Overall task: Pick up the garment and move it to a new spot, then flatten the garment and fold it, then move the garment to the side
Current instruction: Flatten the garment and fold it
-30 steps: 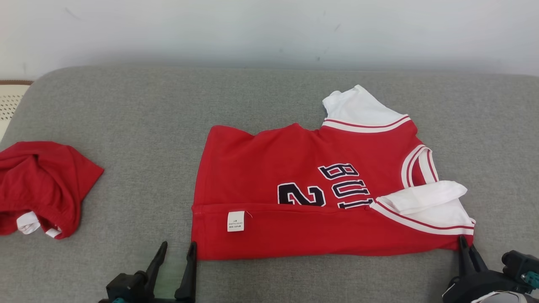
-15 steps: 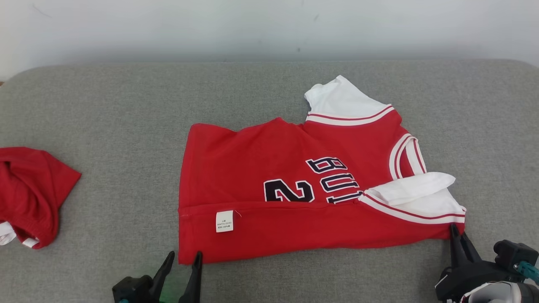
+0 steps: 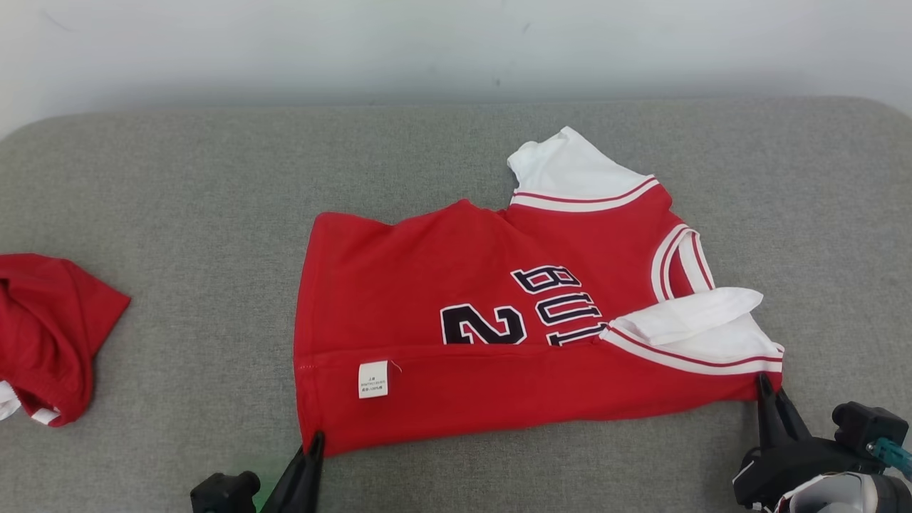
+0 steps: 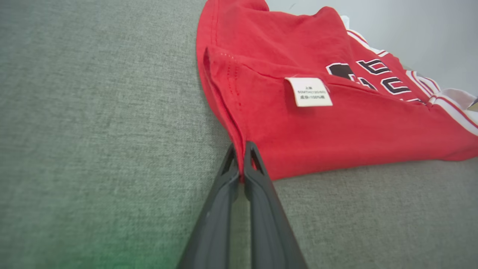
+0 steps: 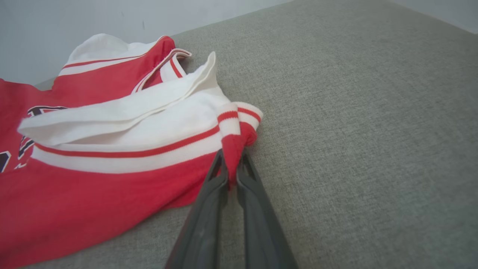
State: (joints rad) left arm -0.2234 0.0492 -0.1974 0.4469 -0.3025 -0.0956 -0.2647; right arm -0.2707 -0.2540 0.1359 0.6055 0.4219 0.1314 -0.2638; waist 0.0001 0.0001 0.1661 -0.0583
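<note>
Long, dark, tapered fingers (image 4: pixel 216 224) on black mounts (image 3: pixel 791 463) (teal fitting (image 3: pixel 896 456) at right), pale forearm casing (image 3: pixel 841 499).

We see our right claw (image 5: pixel 232 161) rising from the bottom edge, its two dark fingers pinched together on a corner of the jersey (image 5: pixel 93 194) where red cloth meets the red-and-white striped trim (image 5: pixel 239 116). The corner is bunched between the tips. The rest of the jersey spreads away to the left on the grey cushion (image 5: pixel 354 130) – a white sleeve (image 5: pixel 112 112) folded across it, dark lettering (image 5: pixel 37 110) at the left edge. A pale wall (image 5: pixel 74 22) stands behind.
</note>
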